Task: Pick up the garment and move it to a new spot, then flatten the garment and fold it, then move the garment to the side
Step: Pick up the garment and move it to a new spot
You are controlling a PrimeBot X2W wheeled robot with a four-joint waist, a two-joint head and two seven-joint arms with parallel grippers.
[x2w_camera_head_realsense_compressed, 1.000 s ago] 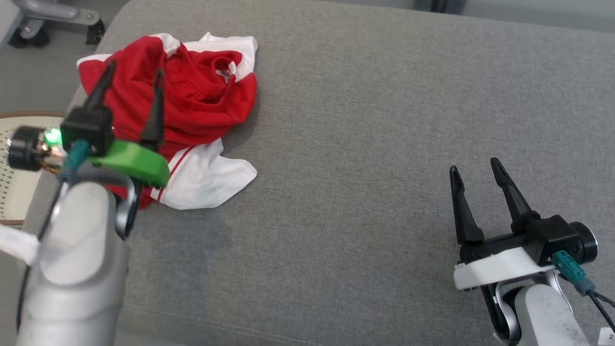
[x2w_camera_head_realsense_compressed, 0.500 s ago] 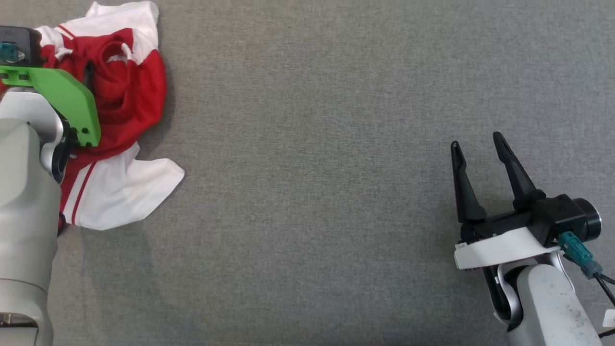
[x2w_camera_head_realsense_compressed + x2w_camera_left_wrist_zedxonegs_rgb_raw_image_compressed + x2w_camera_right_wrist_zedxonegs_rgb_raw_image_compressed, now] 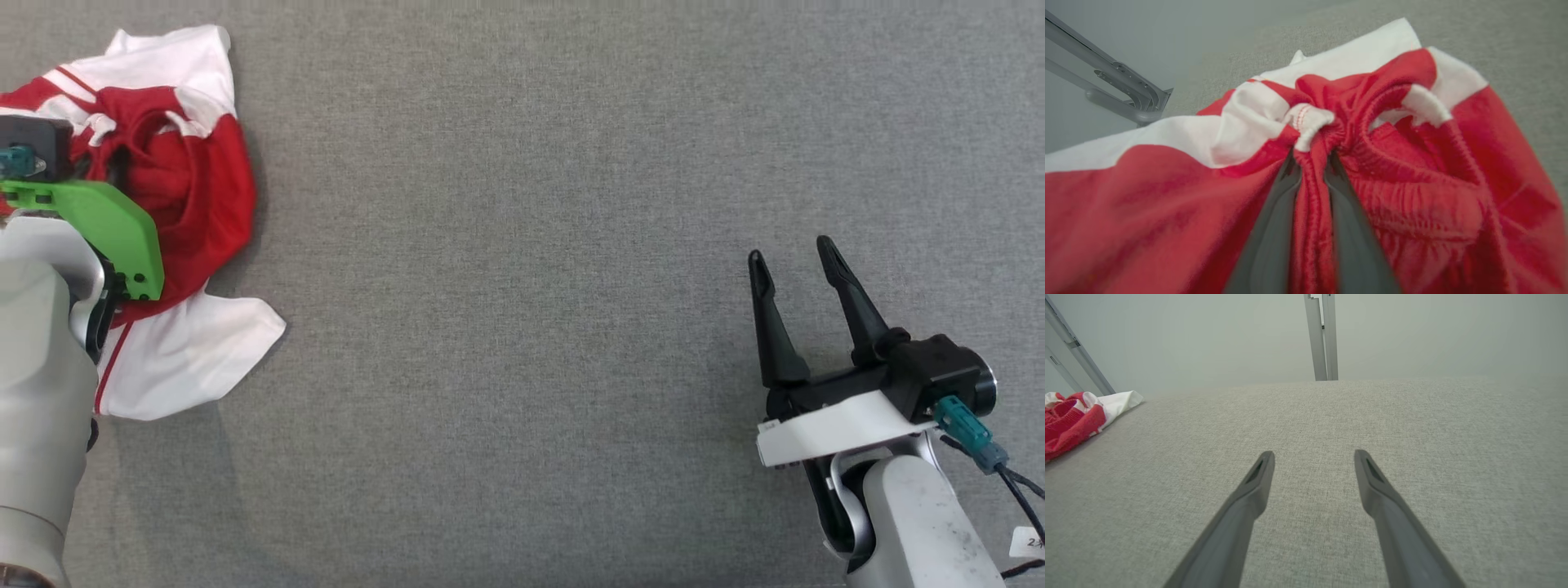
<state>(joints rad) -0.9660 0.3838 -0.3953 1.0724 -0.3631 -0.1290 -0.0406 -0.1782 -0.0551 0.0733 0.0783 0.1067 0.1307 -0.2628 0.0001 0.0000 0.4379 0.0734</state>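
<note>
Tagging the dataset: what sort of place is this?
Probably a lab cloth-folding station, though I can't be sure: a wide grey fabric surface, a crumpled red-and-white garment lying on it, and bare metal framing beyond it.

Soft ribbed cloth garment (image 3: 204,188), matt coarse-woven upholstery (image 3: 522,245), matt dark plastic right tool (image 3: 789,248)

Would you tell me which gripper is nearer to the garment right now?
Left. The left gripper is clamped on the garment; the right gripper sits open, far across the surface.
</note>
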